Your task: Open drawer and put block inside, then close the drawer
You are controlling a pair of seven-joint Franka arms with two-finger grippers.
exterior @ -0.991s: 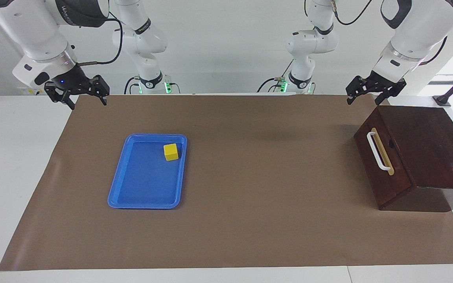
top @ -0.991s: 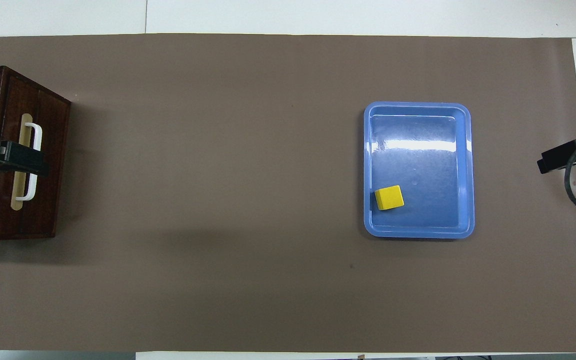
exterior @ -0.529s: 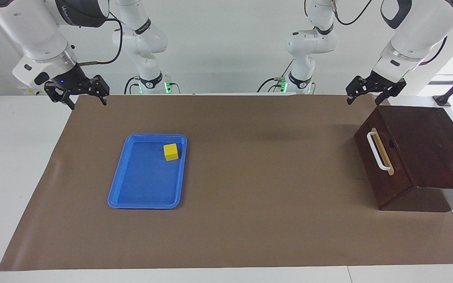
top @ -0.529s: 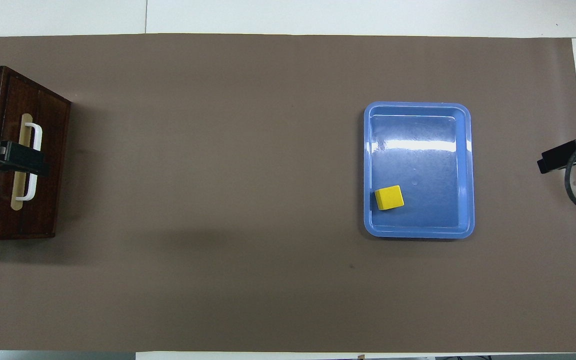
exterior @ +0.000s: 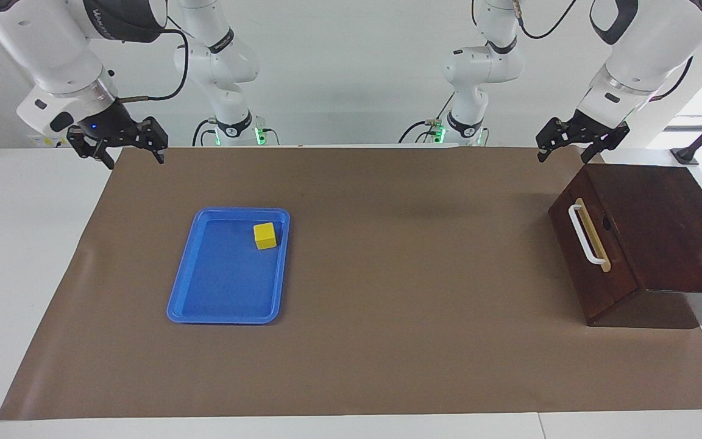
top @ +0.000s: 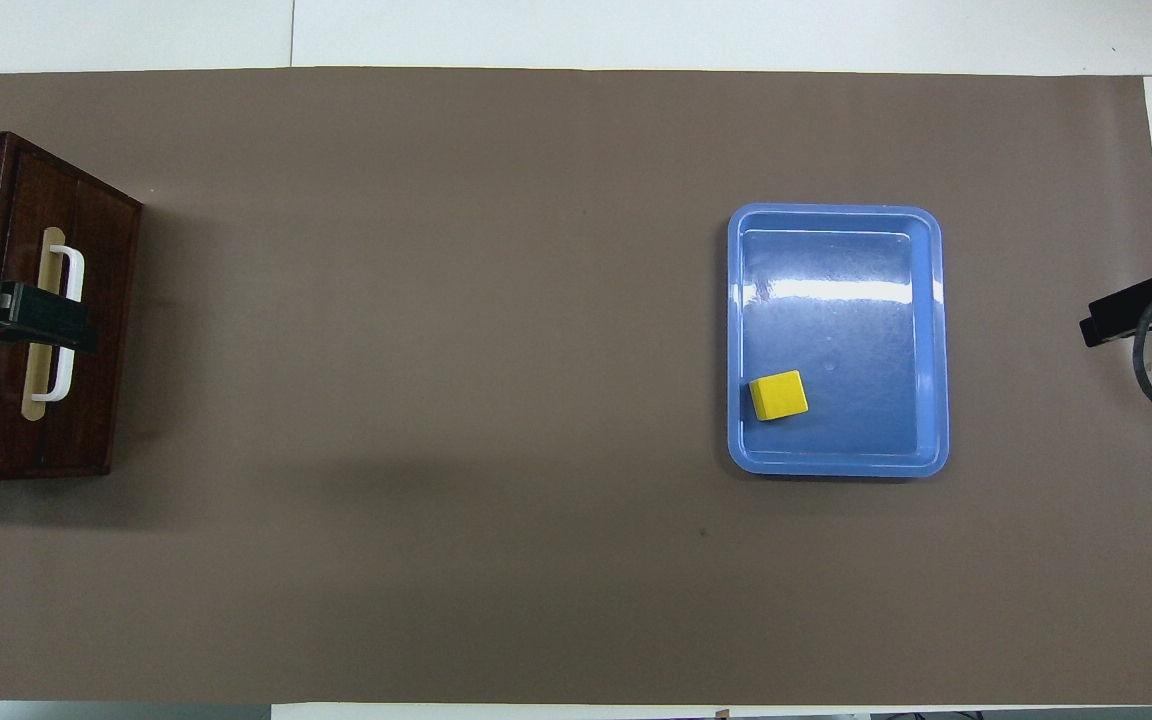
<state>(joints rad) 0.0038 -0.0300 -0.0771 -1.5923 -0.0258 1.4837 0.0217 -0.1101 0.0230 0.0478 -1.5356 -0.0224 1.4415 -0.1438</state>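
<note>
Yellow block [exterior: 264, 235] sits in the blue tray [exterior: 187, 286], at its corner nearest the robots. The drawer [exterior: 588, 256] is closed, well apart from the tray. Left gripper [exterior: 568, 148] and right gripper [exterior: 127, 153] hang spread wide, holding nothing.

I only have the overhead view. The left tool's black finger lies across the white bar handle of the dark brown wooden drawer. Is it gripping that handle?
Observer: No. From the facing view, the left tool hangs in the air by the dark wooden box's corner nearest the robots, clear of the white bar handle of the dark brown wooden drawer.
Operator: Are its fingers apart?
Observer: Yes, wide open, with nothing between them.
Operator: And the right tool? I see only a black tip.
Observer: The right tool is raised and open over the brown mat's edge at the right arm's end, not over the flat blue plastic tray holding the small yellow cube block.
</note>
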